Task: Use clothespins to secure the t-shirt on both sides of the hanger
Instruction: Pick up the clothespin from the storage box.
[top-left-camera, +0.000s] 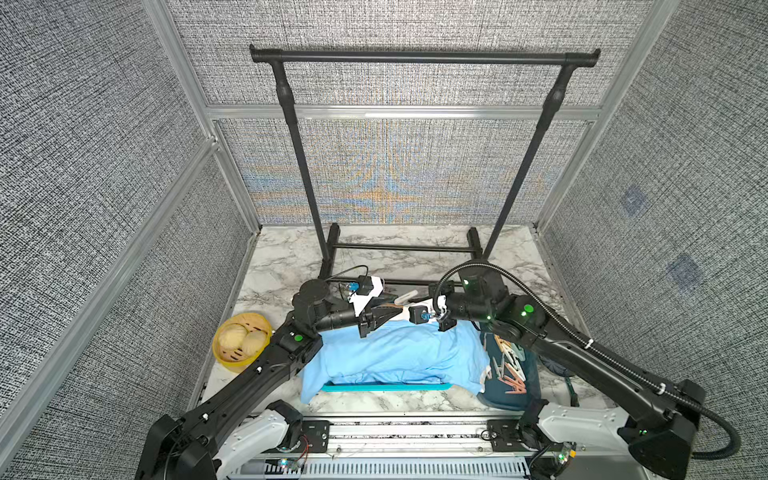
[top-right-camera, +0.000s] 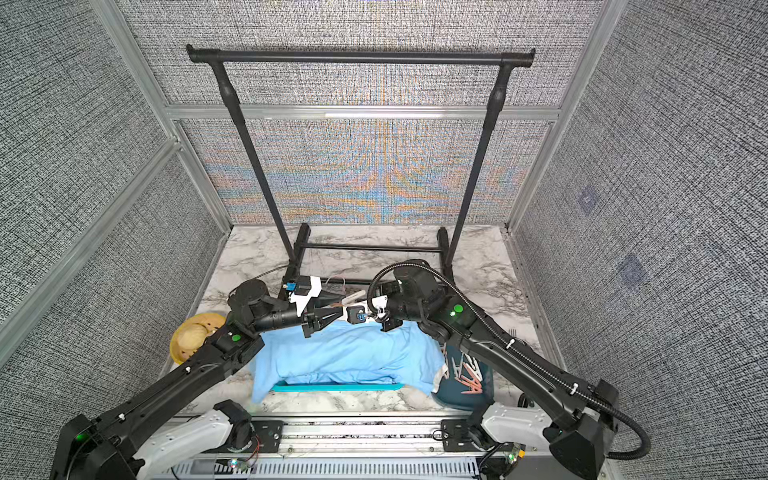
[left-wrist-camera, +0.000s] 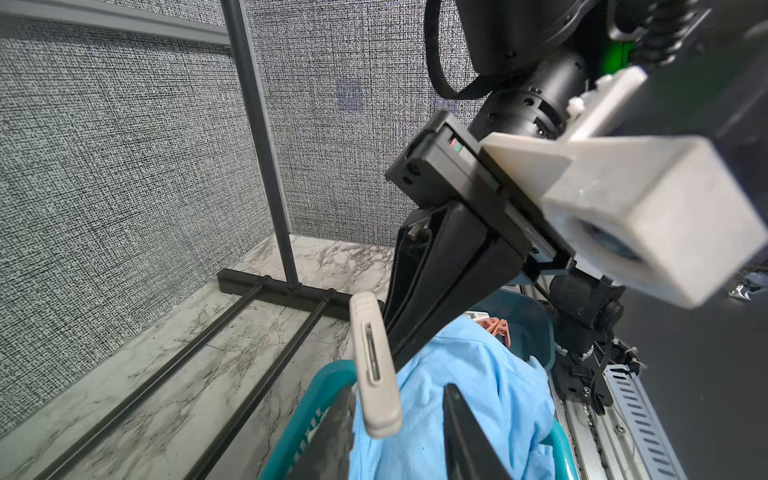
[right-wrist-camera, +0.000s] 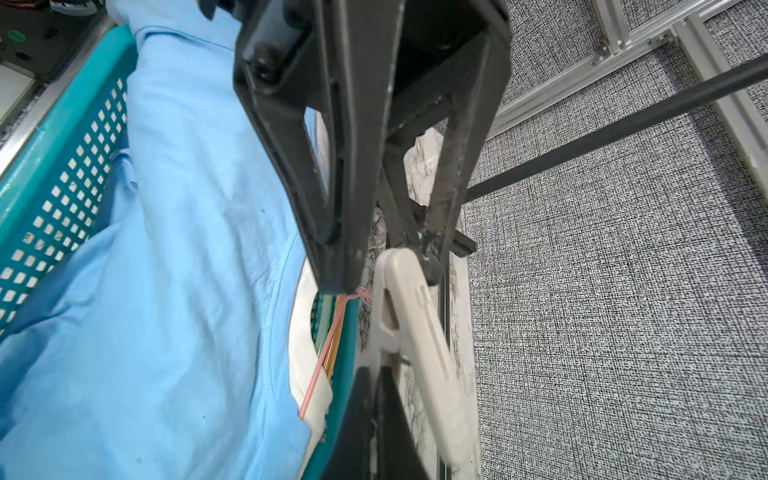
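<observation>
A light blue t-shirt (top-left-camera: 399, 353) (top-right-camera: 345, 353) lies heaped in a teal basket (top-left-camera: 386, 387) (left-wrist-camera: 320, 395). Both grippers meet over the basket's far edge. My right gripper (right-wrist-camera: 380, 419) is shut on one end of a beige clothespin (right-wrist-camera: 419, 332) (left-wrist-camera: 376, 365) (top-left-camera: 405, 297). My left gripper (left-wrist-camera: 395, 432) is open, its fingers (left-wrist-camera: 332, 436) straddling the pin's free end without clamping it. More clothespins (top-left-camera: 509, 370) (top-right-camera: 467, 374) lie in a dark blue tray. A wood-coloured strip (right-wrist-camera: 332, 332) shows under the shirt's collar; I cannot tell whether it is the hanger.
A black garment rack (top-left-camera: 424, 56) stands at the back, its base bars (top-left-camera: 403, 247) on the marble table just behind the grippers. A yellow steamer basket (top-left-camera: 241, 340) sits at the left beside the left arm. The dark blue tray (top-left-camera: 511, 399) lies under the right arm.
</observation>
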